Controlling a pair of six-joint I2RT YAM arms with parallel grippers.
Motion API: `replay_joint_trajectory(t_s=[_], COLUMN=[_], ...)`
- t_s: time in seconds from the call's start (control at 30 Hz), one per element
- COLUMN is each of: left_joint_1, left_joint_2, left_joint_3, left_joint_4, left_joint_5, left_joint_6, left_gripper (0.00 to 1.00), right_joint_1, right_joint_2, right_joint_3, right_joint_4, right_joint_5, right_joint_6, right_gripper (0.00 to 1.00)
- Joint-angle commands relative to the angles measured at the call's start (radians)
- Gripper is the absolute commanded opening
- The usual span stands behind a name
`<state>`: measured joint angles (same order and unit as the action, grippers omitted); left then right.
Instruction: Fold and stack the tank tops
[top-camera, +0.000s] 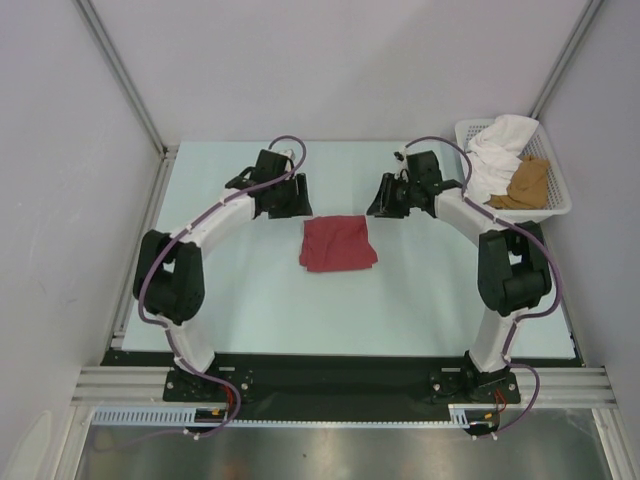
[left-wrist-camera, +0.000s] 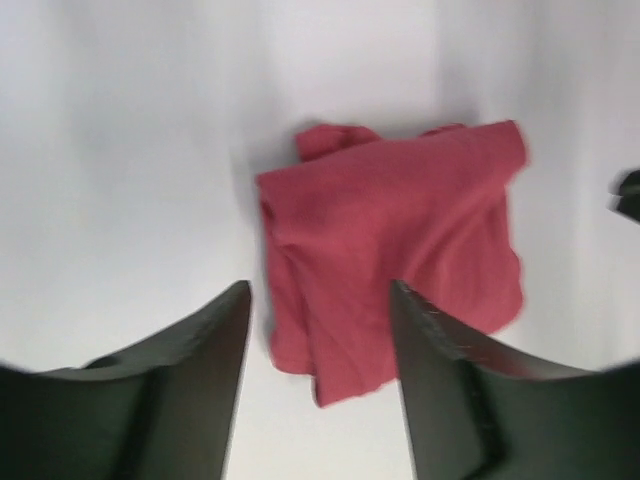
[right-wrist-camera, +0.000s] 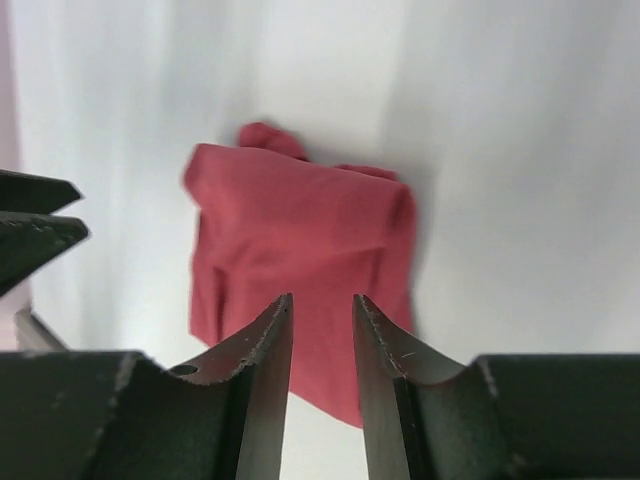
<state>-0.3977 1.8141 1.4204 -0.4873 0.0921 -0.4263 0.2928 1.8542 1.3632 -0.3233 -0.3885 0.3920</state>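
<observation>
The dark red tank top (top-camera: 338, 243) lies folded mid-way across the bench (top-camera: 250, 300), a near-square packet, slightly longer left to right (neck direction unclear). The tan-brown tank top (top-camera: 527, 185) sits crumpled in the basket (top-camera: 560, 207), far right. It is probably light and limp, best pinched at a strap. The left end effector (left-wrist-camera: 320, 295) gapes wide, empty. The right end effector (right-wrist-camera: 322, 300) is narrowly parted, empty.

A folded red tank top (top-camera: 338, 243) lies mid-frame on the pale counter (top-camera: 250, 300), the left tool (top-camera: 290, 203) just above-left of it, the right tool (top-camera: 384, 203) above-right. At upper right a white basket (top-camera: 556, 205) holds a tan tank top (top-camera: 527, 183) beside white cloth (top-camera: 497, 150).
</observation>
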Motion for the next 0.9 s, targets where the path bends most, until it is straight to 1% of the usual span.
replay_joint_trajectory(t_s=[0.0,0.03,0.1,0.2,0.27,0.33,0.37,0.43,0.47,0.53,0.63,0.7,0.73,0.77,0.8,0.83,0.87], left_joint_1=[-0.058,-0.064,-0.082,-0.093,-0.093,-0.083,-0.061,-0.030,0.003,0.025,0.036,0.037,0.034,0.030,0.023,0.005,-0.006], left_joint_2=[-0.075,-0.073,-0.064,-0.039,0.000,0.039,0.089,0.135,0.167,0.188,0.194,0.171,0.156,0.111,0.085,0.030,0.001], left_joint_3=[-0.032,-0.038,-0.060,-0.087,-0.089,-0.086,-0.078,-0.055,-0.054,-0.046,-0.020,-0.020,-0.024,-0.034,-0.060,-0.073,-0.086], left_joint_4=[0.072,0.079,0.107,0.162,0.183,0.225,0.224,0.210,0.208,0.194,0.155,0.144,0.144,0.147,0.159,0.159,0.161], left_joint_5=[0.052,0.067,0.095,0.133,0.155,0.169,0.160,0.103,0.083,0.016,-0.069,-0.080,-0.087,-0.089,-0.124,-0.159,-0.170], left_joint_6=[0.012,0.008,-0.008,-0.028,-0.040,-0.045,-0.049,-0.054,-0.058,-0.055,-0.029,-0.023,-0.016,-0.008,-0.003,0.012,0.020], left_gripper=[0.58,0.54,0.52,0.52,0.52,0.51,0.50,0.45,0.44,0.43,0.44,0.49,0.53,0.68,0.76,0.82,0.86], right_joint_1=[0.020,0.028,0.051,0.066,0.063,0.054,0.046,0.011,-0.007,-0.047,-0.061,-0.061,-0.063,-0.061,-0.063,-0.061,-0.061], right_joint_2=[-0.013,0.002,0.019,0.063,0.114,0.155,0.178,0.253,0.276,0.315,0.303,0.280,0.251,0.229,0.208,0.157,0.131], right_joint_3=[-0.015,-0.007,-0.001,-0.006,-0.007,0.003,0.011,0.048,0.053,0.051,0.050,0.047,0.033,0.025,0.010,-0.022,-0.041], right_joint_4=[0.136,0.135,0.135,0.179,0.214,0.240,0.242,0.204,0.204,0.221,0.213,0.199,0.196,0.194,0.199,0.205,0.214], right_joint_5=[-0.188,-0.202,-0.223,-0.280,-0.302,-0.296,-0.288,-0.222,-0.211,-0.191,-0.161,-0.142,-0.138,-0.132,-0.130,-0.130,-0.131], right_joint_6=[-0.001,-0.004,-0.001,0.031,0.054,0.082,0.093,0.125,0.139,0.160,0.134,0.117,0.113,0.105,0.102,0.100,0.097], right_gripper=[0.35,0.35,0.37,0.36,0.33,0.26,0.20,0.10,0.02,0.00,0.01,0.09,0.17,0.21,0.25,0.31,0.33])
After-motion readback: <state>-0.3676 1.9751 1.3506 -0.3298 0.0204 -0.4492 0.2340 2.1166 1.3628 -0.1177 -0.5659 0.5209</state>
